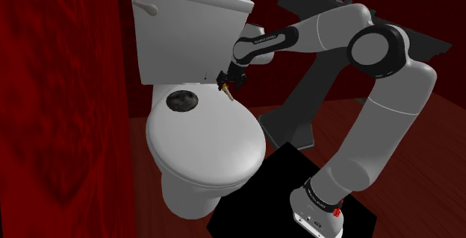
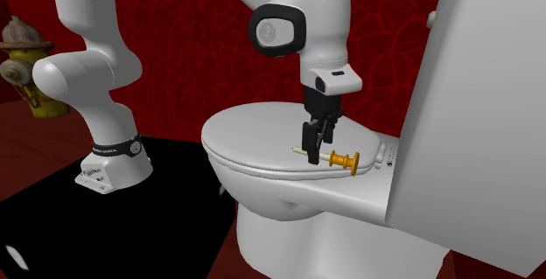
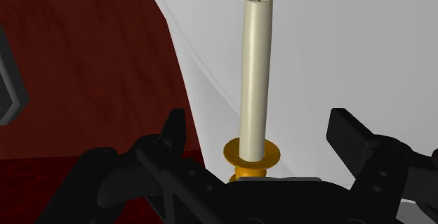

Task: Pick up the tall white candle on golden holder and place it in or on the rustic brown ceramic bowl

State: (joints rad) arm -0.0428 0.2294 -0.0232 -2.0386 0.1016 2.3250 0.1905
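The tall cream-white candle (image 2: 317, 155) lies on its side on the white toilet's shut lid (image 1: 205, 139), at the rear edge, with its golden holder (image 2: 348, 162) pointing toward the tank. In the wrist view the candle (image 3: 254, 68) runs out from between my two black fingers (image 3: 173, 128), which stand apart on either side of it without touching. My gripper (image 2: 315, 144) comes down from above, open around the candle's shaft. The candle (image 1: 225, 89) sits under the gripper (image 1: 224, 80). A dark mottled bowl (image 1: 181, 100) rests on the lid's rear, toward the shoulder view's left of the candle.
The white tank (image 1: 187, 27) rises right behind the gripper. Red walls close in on the shoulder view's left and back. A dark stand-like piece of furniture (image 1: 299, 102) is behind the arm. A yellow fire hydrant (image 2: 26, 67) stands by the wall. The robot's base sits on a black box (image 1: 276, 192).
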